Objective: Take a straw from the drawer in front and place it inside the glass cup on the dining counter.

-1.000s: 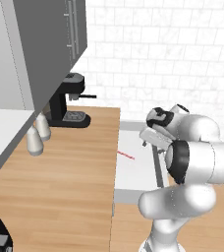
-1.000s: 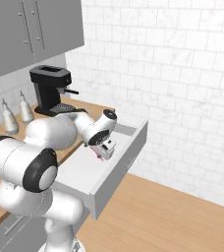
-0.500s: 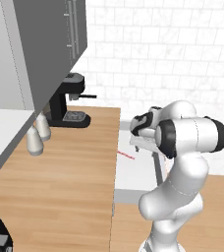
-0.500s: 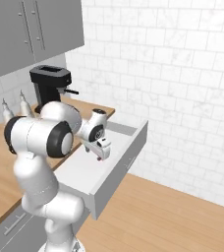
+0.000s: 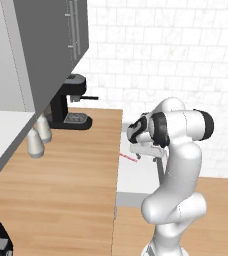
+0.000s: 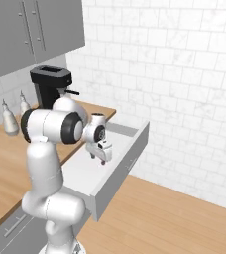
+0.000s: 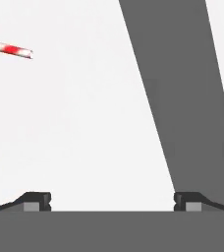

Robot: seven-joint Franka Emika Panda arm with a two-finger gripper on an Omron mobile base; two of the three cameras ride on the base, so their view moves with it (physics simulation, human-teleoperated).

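Meanwhile, from the left base, I see the straw [image 5: 129,157] lying flat in the open drawer [image 5: 136,180], the gripper [image 5: 145,154] hovering just beside it. From the right base, the gripper [image 6: 99,158] hangs above the drawer [image 6: 130,149] floor. On the hand camera, fingers [image 7: 35,201] spread, empty; straw [image 7: 8,49] off-centre, so descending now risks missing it or nudging it away.

The hand [image 5: 147,151] hangs low over the open drawer [image 5: 136,181]; the straw [image 5: 128,157] lies inside, just beside it.
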